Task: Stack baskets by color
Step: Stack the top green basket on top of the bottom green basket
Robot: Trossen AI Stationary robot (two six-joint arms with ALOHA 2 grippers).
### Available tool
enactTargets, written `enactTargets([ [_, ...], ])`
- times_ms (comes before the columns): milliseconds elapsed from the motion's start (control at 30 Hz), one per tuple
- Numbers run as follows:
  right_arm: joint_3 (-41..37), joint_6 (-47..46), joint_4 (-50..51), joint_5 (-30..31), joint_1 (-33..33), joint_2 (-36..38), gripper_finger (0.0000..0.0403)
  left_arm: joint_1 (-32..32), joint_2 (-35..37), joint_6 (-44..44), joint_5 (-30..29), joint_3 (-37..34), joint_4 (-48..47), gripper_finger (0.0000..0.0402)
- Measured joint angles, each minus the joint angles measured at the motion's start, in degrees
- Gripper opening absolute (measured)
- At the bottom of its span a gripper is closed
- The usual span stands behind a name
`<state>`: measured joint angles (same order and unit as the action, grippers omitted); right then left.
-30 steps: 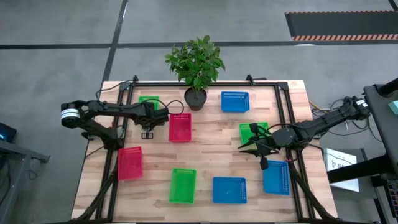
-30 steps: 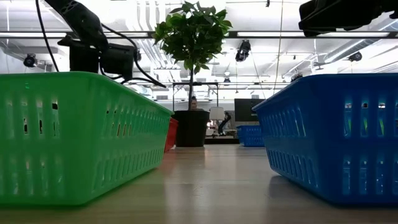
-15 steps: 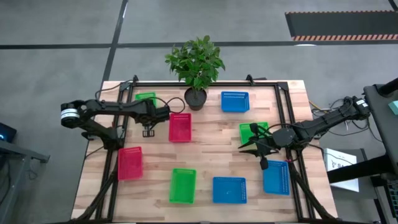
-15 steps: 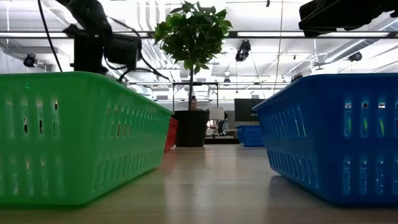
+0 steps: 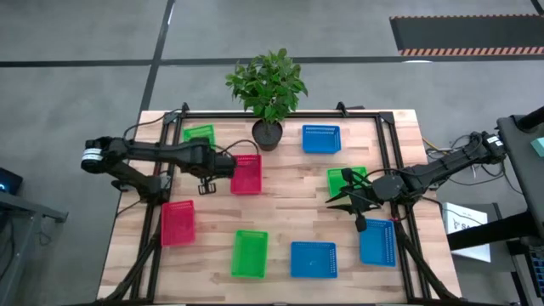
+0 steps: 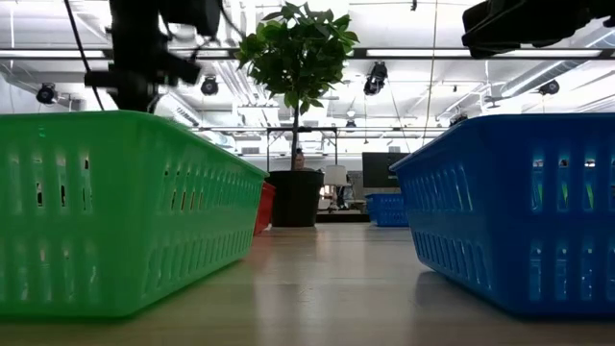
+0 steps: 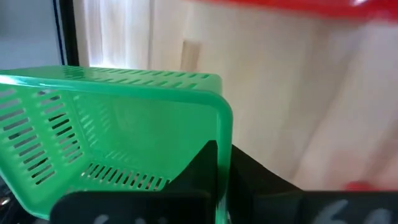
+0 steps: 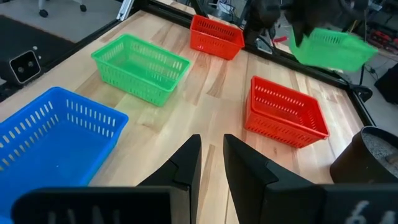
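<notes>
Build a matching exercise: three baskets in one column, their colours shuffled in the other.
Baskets:
1. basket held by the left gripper
2. basket by the table's near left corner
3. basket at the far edge, right of the plant pot

Colours:
A. blue
B. green
C. red

Pairs: 1-B, the green basket; 2-C, the red basket; 3-A, the blue basket.

Nine small plastic baskets with holey sides. One green basket [image 8: 328,48] is up in the air, tilted. Two red baskets [image 5: 246,173] sit stacked. The blue baskets [image 5: 313,259] lie apart.
</notes>
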<state>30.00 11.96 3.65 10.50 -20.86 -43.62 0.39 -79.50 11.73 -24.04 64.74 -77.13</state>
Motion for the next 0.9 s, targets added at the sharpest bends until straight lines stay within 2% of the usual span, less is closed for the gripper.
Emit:
enactTargets([
  [233, -0.1, -1.9, 3.8, 0.0, 0.0, 1.0, 0.0061, -12.2, 0.0, 14.1, 3.5, 6.1, -0.1, 0.0000],
  [467, -2.9, -0.5, 0.5, -1.3, 0.0, 3.9, 0.0061, -22.1, -2.3, 30.4, 9.6, 12.0, 0.0, 0.0000],
  [633, -6.6, 1.2, -6.3, -3.3, 0.1, 6.6, 0.0061, -27.0, -10.3, 33.9, 13.0, 20.3, 0.0, 0.0000],
  [800, -7.6, 2.0, -6.9, -3.3, 0.1, 9.1, 0.0061, -29.2, -19.9, 34.5, 16.5, 31.2, -1.1, 0.0000],
  [900, -7.8, 2.6, -7.0, -3.2, 0.1, 10.1, 0.0061, -29.8, -26.3, 35.6, 19.3, 39.5, -5.4, 0.0000],
])
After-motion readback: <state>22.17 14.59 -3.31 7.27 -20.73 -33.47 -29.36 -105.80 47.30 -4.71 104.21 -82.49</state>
